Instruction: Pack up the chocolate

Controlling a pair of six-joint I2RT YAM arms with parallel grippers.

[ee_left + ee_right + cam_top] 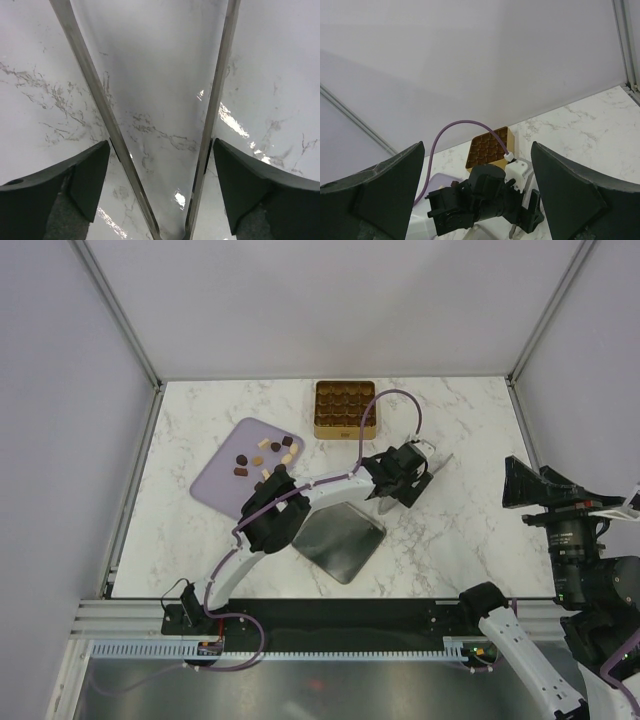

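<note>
Several small chocolate pieces (265,455), dark brown and pale, lie on the lilac board (222,487). The gold tin (345,430) with grid compartments stands behind them, also seen in the right wrist view (490,147). My left gripper (408,478) reaches out right of the tin and is open around metal tongs (100,105). Their two arms run between my fingers (87,177), and both fingers touch them. The tong tips are out of frame over bare marble. My right gripper (476,150) is open and empty, raised at the right and looking towards the left arm (485,205).
A flat grey square lid (340,540) lies near the front, under the left arm. A purple cable (395,395) loops from the left wrist over the tin. The marble table (470,430) is walled by white panels with metal frame posts.
</note>
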